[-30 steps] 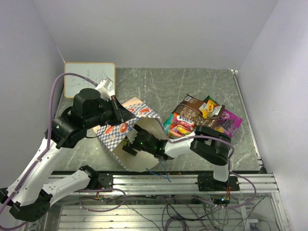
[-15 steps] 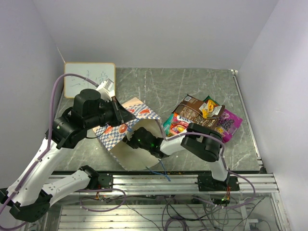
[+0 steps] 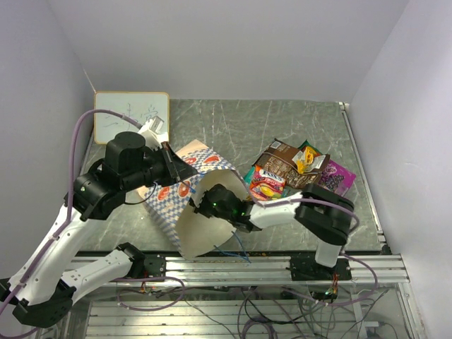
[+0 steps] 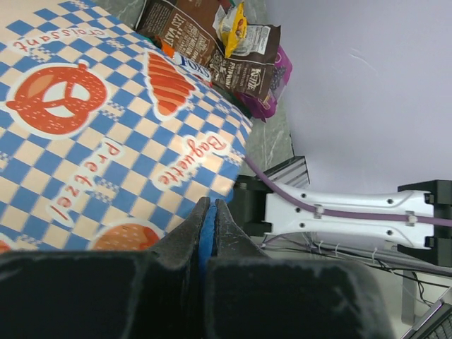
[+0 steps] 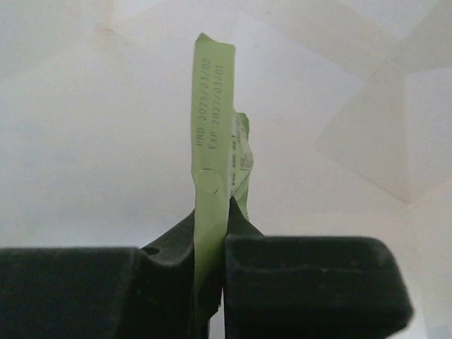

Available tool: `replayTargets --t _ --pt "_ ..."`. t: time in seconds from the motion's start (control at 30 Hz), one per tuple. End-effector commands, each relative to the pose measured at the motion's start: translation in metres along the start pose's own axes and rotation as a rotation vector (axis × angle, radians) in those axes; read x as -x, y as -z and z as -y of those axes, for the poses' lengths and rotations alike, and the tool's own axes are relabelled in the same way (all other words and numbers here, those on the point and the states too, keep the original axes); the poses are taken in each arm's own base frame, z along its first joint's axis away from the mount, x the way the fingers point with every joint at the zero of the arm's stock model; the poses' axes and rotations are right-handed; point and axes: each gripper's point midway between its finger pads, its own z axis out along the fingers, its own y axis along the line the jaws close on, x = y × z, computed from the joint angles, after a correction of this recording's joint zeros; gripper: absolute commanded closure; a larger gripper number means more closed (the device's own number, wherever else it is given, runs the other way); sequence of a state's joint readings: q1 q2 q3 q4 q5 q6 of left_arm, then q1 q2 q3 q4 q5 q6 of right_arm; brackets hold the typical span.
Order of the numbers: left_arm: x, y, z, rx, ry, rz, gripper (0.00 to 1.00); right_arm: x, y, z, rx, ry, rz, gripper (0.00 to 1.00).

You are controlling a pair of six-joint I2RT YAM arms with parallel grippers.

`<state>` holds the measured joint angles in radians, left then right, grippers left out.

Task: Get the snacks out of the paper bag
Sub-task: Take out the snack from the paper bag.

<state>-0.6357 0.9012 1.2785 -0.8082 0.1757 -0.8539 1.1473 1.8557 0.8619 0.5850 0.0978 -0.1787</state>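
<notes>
Right gripper reaches inside bag, clamped tight on edge of green packet. Left gripper pinched closed on blue cord. Bag lies left-centre on table, other snacks piled to its right

The checkered paper bag lies tipped over, its blue cord pinched between the left fingers. Inside, a green packet stands upright between the right fingers. Other snacks sit piled farther right.
</notes>
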Motion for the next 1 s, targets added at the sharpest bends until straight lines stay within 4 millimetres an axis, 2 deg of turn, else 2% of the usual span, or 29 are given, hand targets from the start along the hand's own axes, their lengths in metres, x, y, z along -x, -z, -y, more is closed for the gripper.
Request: replayTargets --t 0.0,0.1,0.23,0.47,0.6,0.67,0.83,0.97 --pt "0.013 0.003 0.007 -0.014 0.012 0.051 0.93 0.022 0.033 -0.009 0.085 0.057 0.034 1.00" --pt "0.018 0.002 0.010 -0.004 0.005 0.056 0.93 0.022 0.058 -0.010 0.110 0.054 0.004 1.00" --pt "0.027 -0.001 0.018 -0.021 -0.031 0.068 0.93 0.030 0.094 -0.001 0.097 0.043 -0.044 1.00" --pt "0.041 -0.007 0.029 -0.027 -0.056 0.083 0.93 0.051 0.154 0.030 0.012 0.068 -0.143 1.00" --pt "0.048 -0.008 0.038 -0.054 -0.053 0.098 0.93 0.041 0.180 0.046 -0.062 0.060 -0.214 1.00" --pt "0.050 -0.009 0.046 -0.079 -0.037 0.099 0.93 0.046 0.193 0.050 -0.085 0.036 -0.214 1.00" --pt "0.055 -0.013 0.074 -0.186 0.038 0.076 0.93 0.091 0.224 0.055 -0.068 -0.007 -0.089 1.00" --pt "0.057 -0.016 0.092 -0.268 0.115 0.054 0.93 0.154 0.254 0.067 -0.069 -0.038 0.075 1.00"
